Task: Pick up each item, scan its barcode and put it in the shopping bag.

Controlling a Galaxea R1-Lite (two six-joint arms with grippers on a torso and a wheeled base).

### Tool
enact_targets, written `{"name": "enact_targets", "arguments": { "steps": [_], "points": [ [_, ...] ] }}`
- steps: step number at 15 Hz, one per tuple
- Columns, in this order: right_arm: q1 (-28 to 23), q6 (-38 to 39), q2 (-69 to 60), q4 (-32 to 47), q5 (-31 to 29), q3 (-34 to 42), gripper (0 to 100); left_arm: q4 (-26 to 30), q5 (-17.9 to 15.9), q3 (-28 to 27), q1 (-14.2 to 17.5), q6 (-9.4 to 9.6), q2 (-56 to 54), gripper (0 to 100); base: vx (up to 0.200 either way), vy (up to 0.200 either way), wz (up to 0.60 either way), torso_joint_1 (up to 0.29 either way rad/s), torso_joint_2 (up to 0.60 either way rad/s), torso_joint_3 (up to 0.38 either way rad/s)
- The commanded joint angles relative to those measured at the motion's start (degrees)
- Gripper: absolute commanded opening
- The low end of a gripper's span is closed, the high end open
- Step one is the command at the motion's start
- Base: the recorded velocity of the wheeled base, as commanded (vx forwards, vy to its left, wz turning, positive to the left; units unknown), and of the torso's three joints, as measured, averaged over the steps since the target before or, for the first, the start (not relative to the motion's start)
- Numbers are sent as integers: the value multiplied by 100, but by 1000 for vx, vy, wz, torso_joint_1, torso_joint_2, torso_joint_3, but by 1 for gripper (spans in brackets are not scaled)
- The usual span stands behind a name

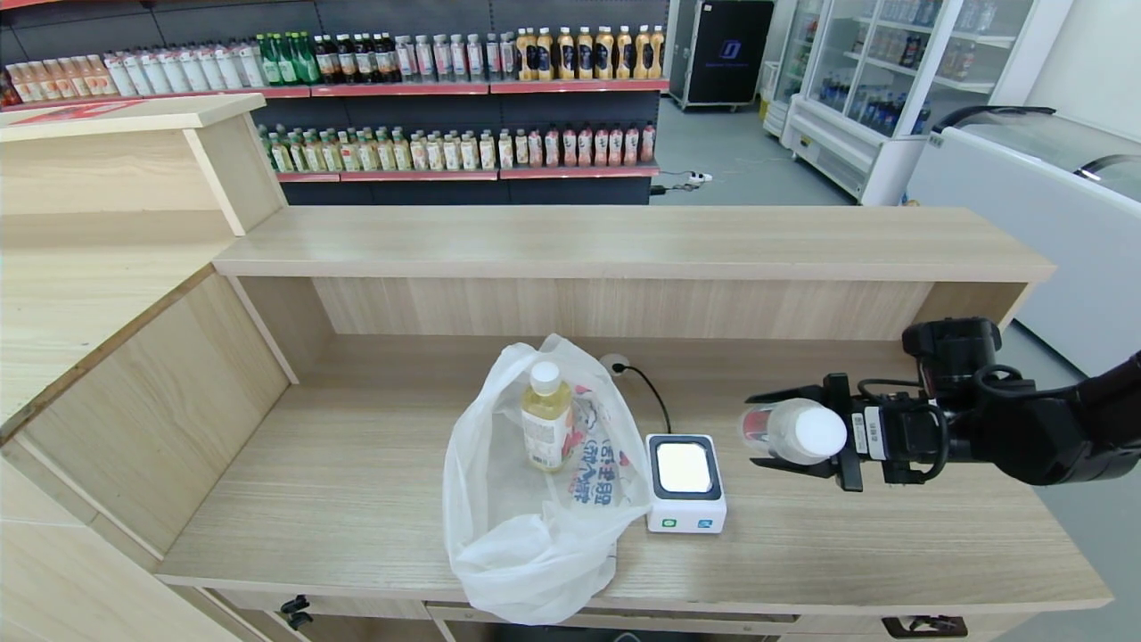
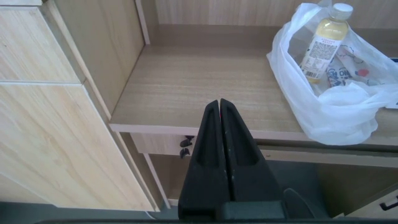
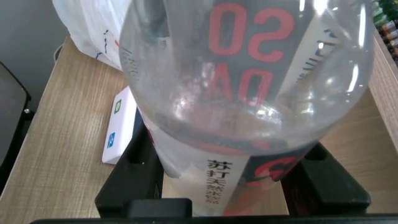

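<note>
One yellow bottle [image 1: 546,419] in shopping bag [image 1: 499,535] — one clear bottle [image 1: 796,432] in right gripper [image 1: 755,431].

Light wooden counter [image 1: 802,535] seen in front, raised ledge [image 1: 624,241] set along its far side, dark shelves [image 1: 410,88] filled with rows of drinks [image 1: 428,150] behind it, glass-door fridges [image 1: 856,89] placed at the right, white chest freezer [image 1: 1052,205] beside them, black cabinet [image 1: 726,49] at the back.

Clear bottle [image 3: 249,93] with red lettering clamped between the black jaws, white scanner [image 3: 121,127] on the bench [image 3: 50,155] beyond them, white shopping bag [image 3: 93,28] farther off
</note>
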Motion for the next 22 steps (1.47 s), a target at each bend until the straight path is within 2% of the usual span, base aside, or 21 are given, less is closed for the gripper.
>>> {"name": "enact_targets", "arguments": {
  "steps": [1, 14, 16, 22],
  "points": [
    [12, -8, 18, -1, 11, -3, 0, 0, 4, 0, 4, -1, -2, 0, 0, 0, 0, 0, 0, 0],
    [12, -78, 18, 193, 152, 50, 0, 0, 4, 0, 4, -1, -2, 0, 0, 0, 0, 0, 0, 0],
    [12, -272, 35, 518, 257, 41, 0, 0, 4, 0, 4, -1, -2, 0, 0, 0, 0, 0, 0, 0],
    [179, -263, 273, 535, 617, -240, 0, 0, 4, 0, 4, -1, -2, 0, 0, 0, 0, 0, 0, 0]
  ]
}}
